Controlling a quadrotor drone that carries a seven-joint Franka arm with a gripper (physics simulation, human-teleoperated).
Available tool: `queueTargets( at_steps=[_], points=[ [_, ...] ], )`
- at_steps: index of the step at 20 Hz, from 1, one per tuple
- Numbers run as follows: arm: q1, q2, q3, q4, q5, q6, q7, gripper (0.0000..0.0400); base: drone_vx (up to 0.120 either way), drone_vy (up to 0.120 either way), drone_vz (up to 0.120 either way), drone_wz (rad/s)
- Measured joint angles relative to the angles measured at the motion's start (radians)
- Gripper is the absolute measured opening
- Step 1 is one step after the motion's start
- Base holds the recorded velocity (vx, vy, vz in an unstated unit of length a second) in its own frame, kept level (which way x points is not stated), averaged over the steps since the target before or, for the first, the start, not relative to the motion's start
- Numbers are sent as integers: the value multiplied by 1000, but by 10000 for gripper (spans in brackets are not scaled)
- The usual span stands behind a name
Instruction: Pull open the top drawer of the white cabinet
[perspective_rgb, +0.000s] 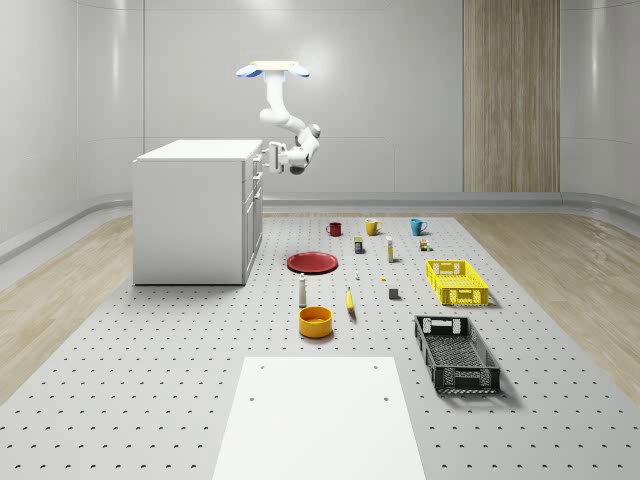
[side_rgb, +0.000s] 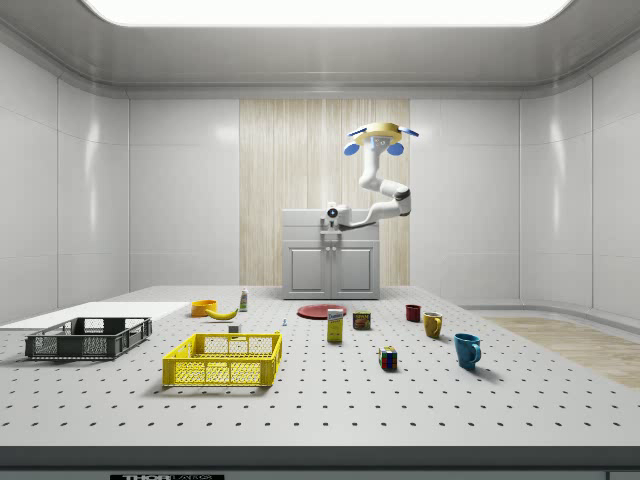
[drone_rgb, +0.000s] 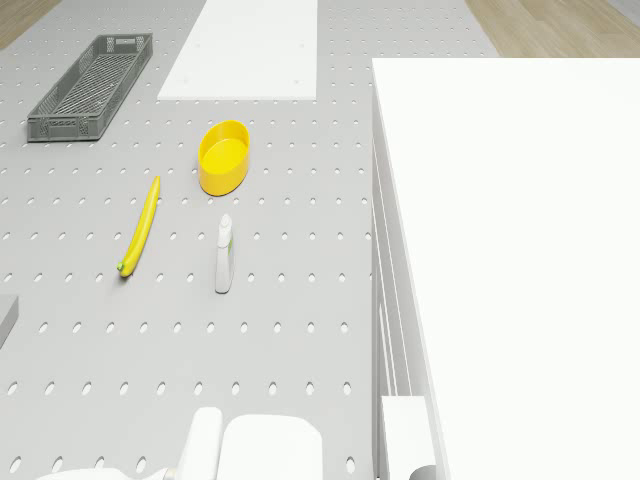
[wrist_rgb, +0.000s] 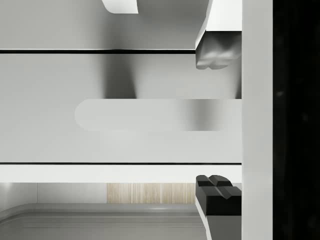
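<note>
Two tool (wrist_rgb: 217, 122) fingers (wrist_rgb: 216, 55) spread wide astride the white cabinet's (perspective_rgb: 190, 215) top-drawer handle (wrist_rgb: 150, 115), drone (perspective_rgb: 273, 70) hovering beside.

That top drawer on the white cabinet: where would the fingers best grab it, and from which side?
Probably by the long rounded bar handle across the top drawer front, approached straight on from the front face, one finger on either side; it stands proud of the flat panel.

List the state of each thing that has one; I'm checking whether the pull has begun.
drone: hovering in front of the white cabinet
gripper: open, a finger on each side of the handle
top drawer: looks shut
spray bottle: upright
</note>
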Motion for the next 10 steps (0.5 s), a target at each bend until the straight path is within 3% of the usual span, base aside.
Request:
queueTargets(
  at_steps=[10],
  points=[
    [2, 3, 10, 1, 9, 6, 2, 311, 0, 0, 0, 0]
  ],
)
